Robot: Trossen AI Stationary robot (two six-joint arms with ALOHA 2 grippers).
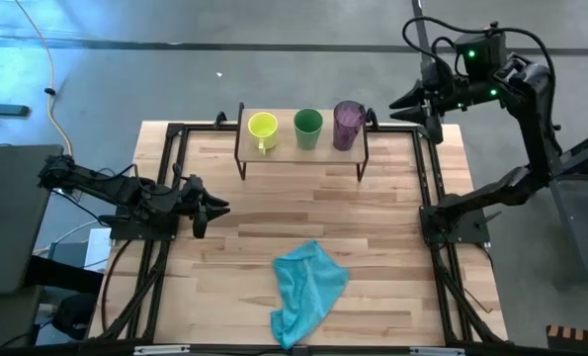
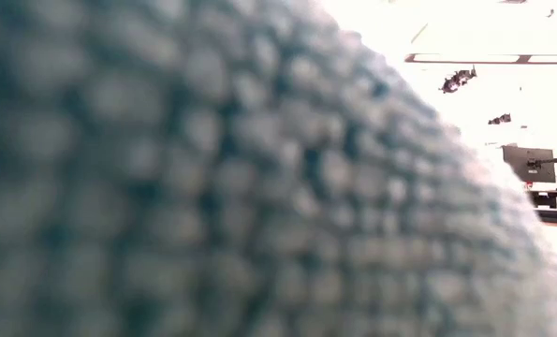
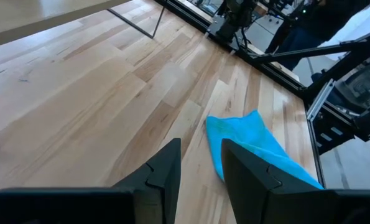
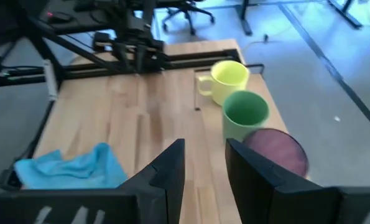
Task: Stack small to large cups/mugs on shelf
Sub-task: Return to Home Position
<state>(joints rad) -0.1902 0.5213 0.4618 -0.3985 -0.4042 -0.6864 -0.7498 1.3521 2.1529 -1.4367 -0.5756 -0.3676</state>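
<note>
Low view: almost wholly blocked by the light blue woven cloth (image 2: 212, 187). On the low wooden shelf with black legs (image 1: 284, 146) at the table's far edge, upright in a row along its length:
- short yellow-green mug (image 1: 263, 127), handle towards table centre
- green cup (image 1: 308, 126)
- translucent purple cup (image 1: 349, 121)

Left gripper (image 1: 214, 210) low over the table's left side, right gripper (image 1: 402, 104) raised beside the purple cup. Both empty, fingers narrowly parted.
</note>
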